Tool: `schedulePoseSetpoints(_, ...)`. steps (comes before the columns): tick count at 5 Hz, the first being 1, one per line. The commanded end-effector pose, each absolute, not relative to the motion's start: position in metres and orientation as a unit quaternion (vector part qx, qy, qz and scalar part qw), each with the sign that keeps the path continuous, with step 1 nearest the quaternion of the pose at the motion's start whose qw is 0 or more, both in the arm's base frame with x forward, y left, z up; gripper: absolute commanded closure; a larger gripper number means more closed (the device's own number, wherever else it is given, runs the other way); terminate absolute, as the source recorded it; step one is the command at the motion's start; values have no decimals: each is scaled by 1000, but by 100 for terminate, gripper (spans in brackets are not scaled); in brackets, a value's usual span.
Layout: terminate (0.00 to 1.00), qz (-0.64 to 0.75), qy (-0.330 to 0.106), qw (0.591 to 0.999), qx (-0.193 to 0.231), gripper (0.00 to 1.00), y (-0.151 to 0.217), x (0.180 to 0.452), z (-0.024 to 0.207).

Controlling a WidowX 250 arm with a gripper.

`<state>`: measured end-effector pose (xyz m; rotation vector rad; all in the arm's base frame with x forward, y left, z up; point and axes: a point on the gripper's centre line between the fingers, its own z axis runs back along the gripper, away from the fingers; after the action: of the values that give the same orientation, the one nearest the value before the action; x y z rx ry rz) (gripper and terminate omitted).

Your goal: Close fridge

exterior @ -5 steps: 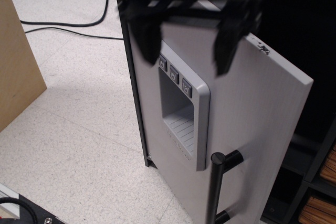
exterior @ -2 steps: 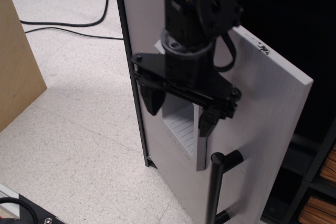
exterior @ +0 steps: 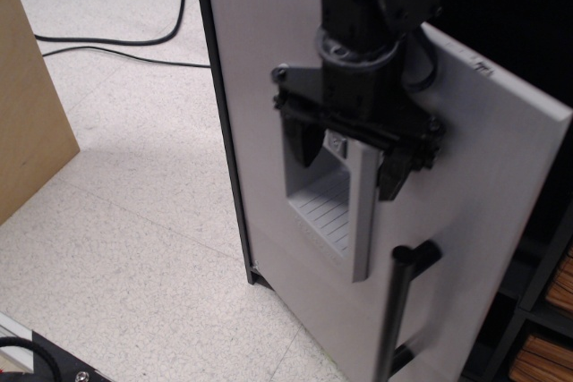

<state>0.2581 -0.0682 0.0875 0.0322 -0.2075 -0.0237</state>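
The gripper [exterior: 352,156] hangs in front of the fridge door [exterior: 483,221], pointing down over the recessed dispenser panel [exterior: 333,199]. Its two black fingers [exterior: 304,142] are spread wide, about as wide as the panel itself, with nothing held between them. Whether the fingertips touch the door face cannot be told from this angle. The arm's black wrist [exterior: 376,6] rises above it and hides all but one of the dispenser buttons.

The fridge [exterior: 224,131] stands on the speckled floor [exterior: 134,221], its grey door swung partly open toward the camera, its dark inside showing at the right. The black bar handle [exterior: 398,310] runs down the lower door, just below and right of the gripper. A tan wooden panel [exterior: 27,105] stands at the left edge, and black cables [exterior: 107,46] lie on the floor behind.

Compared with a moment ago, the gripper has moved lower, and the door's outer edge and handle sit further to the right.
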Motion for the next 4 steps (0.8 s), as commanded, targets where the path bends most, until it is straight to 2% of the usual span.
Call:
schedulePoseSetpoints(1, 0, -21, -188, 982, 17, 0, -94, 291, 99)
schedulePoseSetpoints(4, 0, -16, -248, 968, 21, 0, -122, 330, 91)
